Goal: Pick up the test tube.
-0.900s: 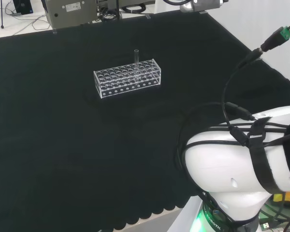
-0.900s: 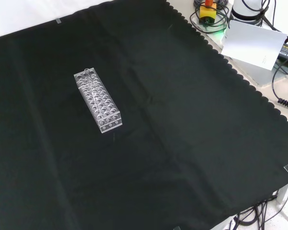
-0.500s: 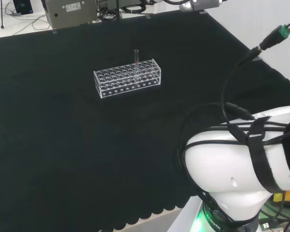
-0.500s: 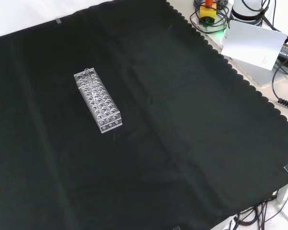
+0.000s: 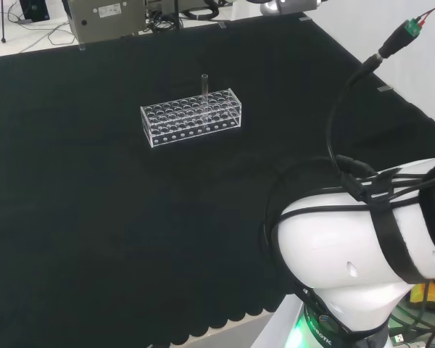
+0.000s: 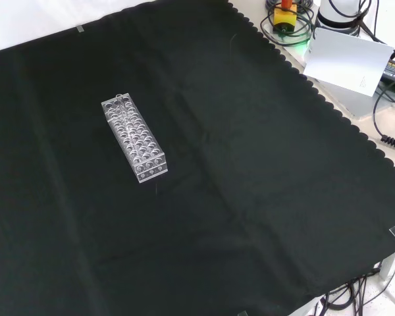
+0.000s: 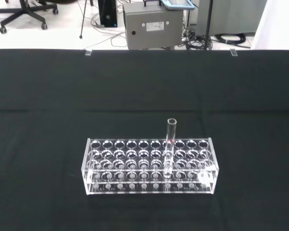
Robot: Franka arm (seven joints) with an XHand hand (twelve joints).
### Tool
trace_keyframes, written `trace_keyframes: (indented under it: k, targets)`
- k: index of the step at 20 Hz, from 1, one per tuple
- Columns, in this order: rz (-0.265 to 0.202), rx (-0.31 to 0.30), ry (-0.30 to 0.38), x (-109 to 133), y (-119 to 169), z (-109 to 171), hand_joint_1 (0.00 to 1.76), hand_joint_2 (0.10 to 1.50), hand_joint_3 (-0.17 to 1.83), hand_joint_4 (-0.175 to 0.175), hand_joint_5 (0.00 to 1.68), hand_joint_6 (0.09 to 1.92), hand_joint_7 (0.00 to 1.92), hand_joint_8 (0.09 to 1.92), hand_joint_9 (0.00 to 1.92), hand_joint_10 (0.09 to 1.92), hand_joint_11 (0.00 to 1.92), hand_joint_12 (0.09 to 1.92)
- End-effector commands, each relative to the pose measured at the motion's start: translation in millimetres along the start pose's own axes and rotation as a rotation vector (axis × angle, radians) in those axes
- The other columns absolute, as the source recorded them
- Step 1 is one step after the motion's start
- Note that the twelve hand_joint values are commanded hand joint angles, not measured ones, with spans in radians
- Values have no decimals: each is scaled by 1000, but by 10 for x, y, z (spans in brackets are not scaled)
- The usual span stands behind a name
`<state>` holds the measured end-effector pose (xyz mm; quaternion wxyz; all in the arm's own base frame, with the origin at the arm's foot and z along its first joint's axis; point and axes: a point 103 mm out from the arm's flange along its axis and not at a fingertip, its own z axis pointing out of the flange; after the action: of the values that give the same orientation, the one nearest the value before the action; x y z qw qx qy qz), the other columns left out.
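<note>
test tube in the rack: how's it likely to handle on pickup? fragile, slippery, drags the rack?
The test tube looks like thin clear glass or plastic, so probably fragile and slippery. It stands upright in the rack, its top clear above it, so a straight lift should free it. The rack looks light; a tilted pull might drag it.

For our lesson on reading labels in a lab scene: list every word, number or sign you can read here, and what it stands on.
None can be read.
Grey metal box beyond the cloth: a pale label shows on it in the head view, its print too small to read.
White card beside the cloth: a faint mark, too small to read.
Test tube and clear rack: no print shows.
</note>
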<state>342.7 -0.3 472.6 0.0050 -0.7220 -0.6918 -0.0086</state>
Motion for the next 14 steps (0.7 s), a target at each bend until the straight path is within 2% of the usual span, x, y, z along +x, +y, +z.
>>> trace_keyframes:
  k: [1, 7, 14]
  targets:
    - [-32, 35, 20, -9, 470, 202, 757, 784, 447, -71, 131, 87, 0, 775, 45, 949, 0, 1568]
    - [-59, 86, -15, 15, 808, 386, 771, 782, 463, -83, 176, 87, 52, 860, 100, 969, 3, 1601]
    - [-67, 160, -31, -4, 1179, 620, 779, 780, 472, -87, 194, 87, 97, 885, 140, 971, 19, 1605]
